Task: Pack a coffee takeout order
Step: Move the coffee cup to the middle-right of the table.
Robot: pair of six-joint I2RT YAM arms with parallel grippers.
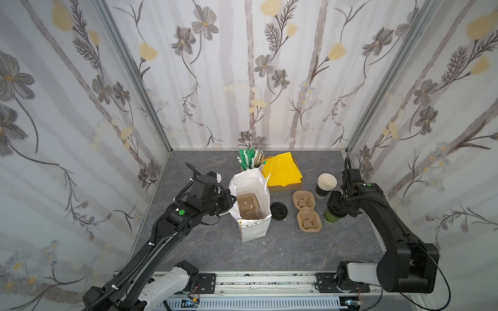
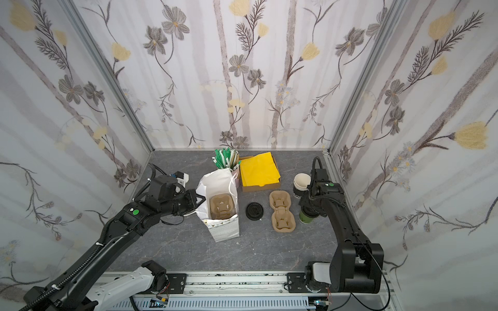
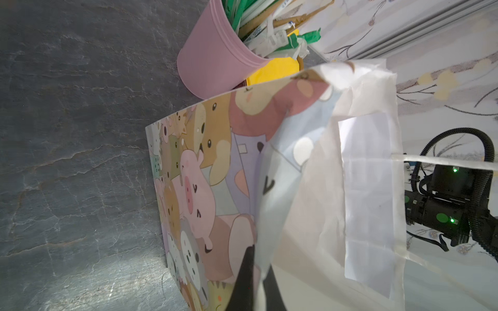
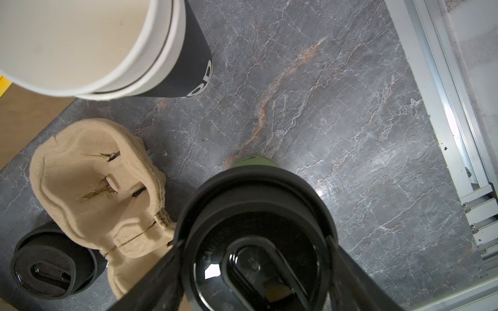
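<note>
The left gripper (image 1: 231,200) pinched the paper bag (image 1: 254,231); the right gripper (image 1: 336,208) held the green paper cup (image 1: 330,217).
Left fingers (image 3: 244,280) were pressed together on the bag's side wall. Right fingers (image 4: 355,274) sat wide apart against both sides of the cup's black lid (image 4: 256,210), the cup standing on the counter (image 1: 215,250) just beside the pulp carrier (image 1: 307,212).

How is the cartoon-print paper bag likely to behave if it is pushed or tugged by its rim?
Likely floppy: the paper bag creases where the left gripper pinches its thin wall. Probably light and tippy: it stands tall on a narrow base, with only a pulp cup carrier inside. A sideways push may slide or topple it.
</note>
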